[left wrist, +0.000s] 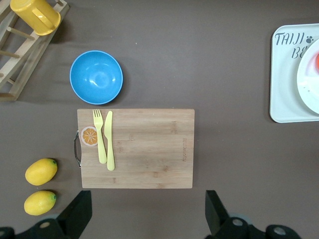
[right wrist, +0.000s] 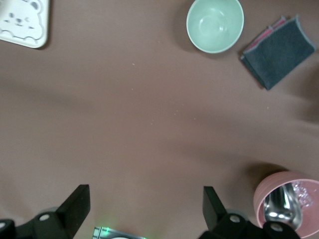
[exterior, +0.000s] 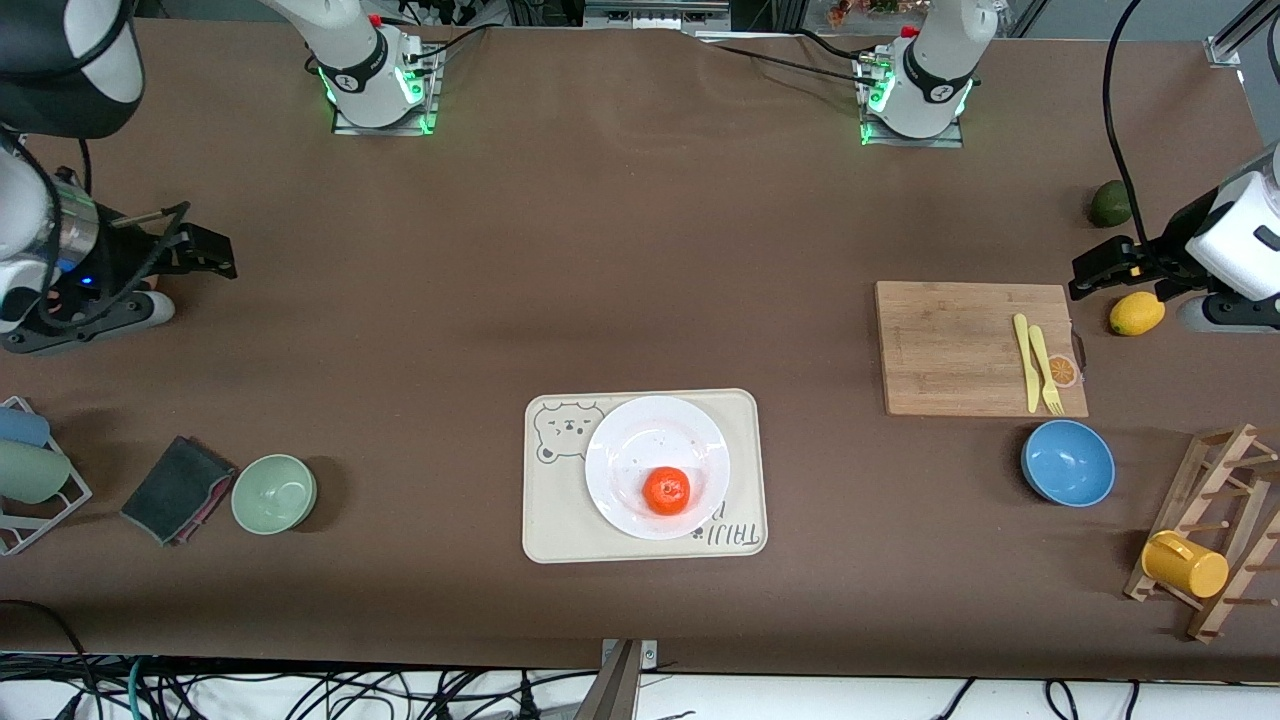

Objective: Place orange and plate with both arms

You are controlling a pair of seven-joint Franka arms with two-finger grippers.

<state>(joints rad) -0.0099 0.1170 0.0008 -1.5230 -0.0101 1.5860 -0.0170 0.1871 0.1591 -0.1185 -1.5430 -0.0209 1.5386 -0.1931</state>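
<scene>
While both grippers [left wrist: 144, 211] [right wrist: 144, 209] are spread, orange [exterior: 666, 491] stem-up on plate [exterior: 640, 445]

In the left wrist view, the plate [left wrist: 310, 82] and the orange [left wrist: 317, 60] on it are cut by the picture's edge; only a thin sliver of the orange shows. The tray [left wrist: 284, 74] is also cut there, and its printed word cannot be read whole. In the right wrist view, only a corner of the tray [right wrist: 25, 22] shows, and the pink cup [right wrist: 289, 201] runs past the edge. In the front view, the second lemon is hidden by the left arm.
</scene>
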